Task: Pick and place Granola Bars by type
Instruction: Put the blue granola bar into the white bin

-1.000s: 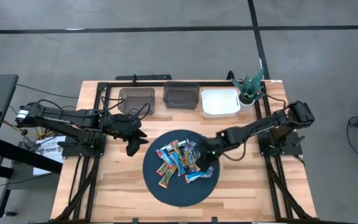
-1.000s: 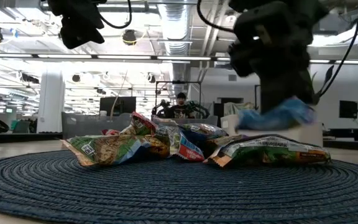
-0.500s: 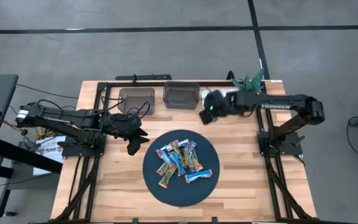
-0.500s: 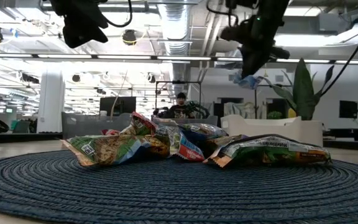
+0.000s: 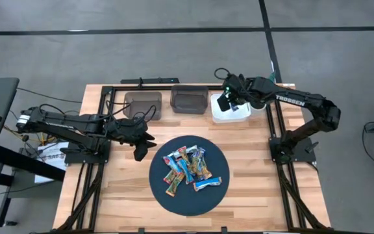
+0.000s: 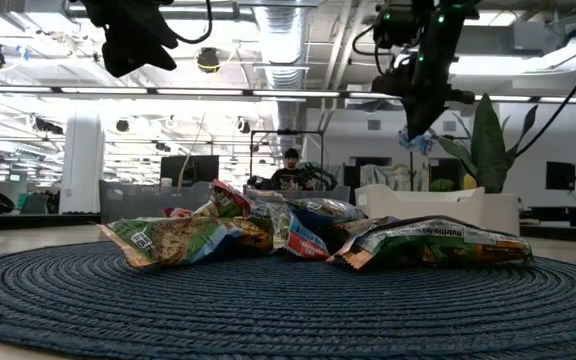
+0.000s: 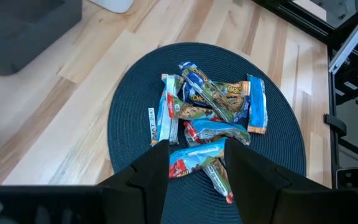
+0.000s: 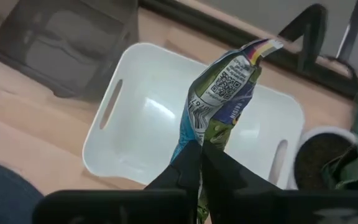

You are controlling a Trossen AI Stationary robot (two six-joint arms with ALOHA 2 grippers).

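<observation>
Several granola bars in blue-white, green-brown and red-orange wrappers lie heaped on the round dark woven mat (image 5: 188,170), also seen in the left wrist view (image 7: 207,121) and the low view (image 6: 298,232). My right gripper (image 5: 225,103) hovers above the white bin (image 5: 232,109), shut on one blue-white bar (image 8: 224,87). My left gripper (image 5: 141,148) waits open, raised above the table left of the mat, its fingers (image 7: 157,168) aimed at the heap. My right gripper (image 8: 200,167) pinches the blue-white bar around its middle between its two fingers. The bar is lifted clear above the white bin (image 8: 143,118). In the low view part of it (image 6: 416,143) shows just below the fingertips.
Two dark bins (image 5: 143,103) (image 5: 190,99) stand in a row left of the white one along the far edge. A potted plant (image 5: 262,92) stands right of the white bin. Bare wood lies around the mat. A person (image 6: 291,165) sits far behind the table.
My right gripper has lifted the blue-white bar off the mat's right side, carried it up and toward the table's far edge, then slightly right until it hangs over the white bin. The heap on the mat stayed put.
</observation>
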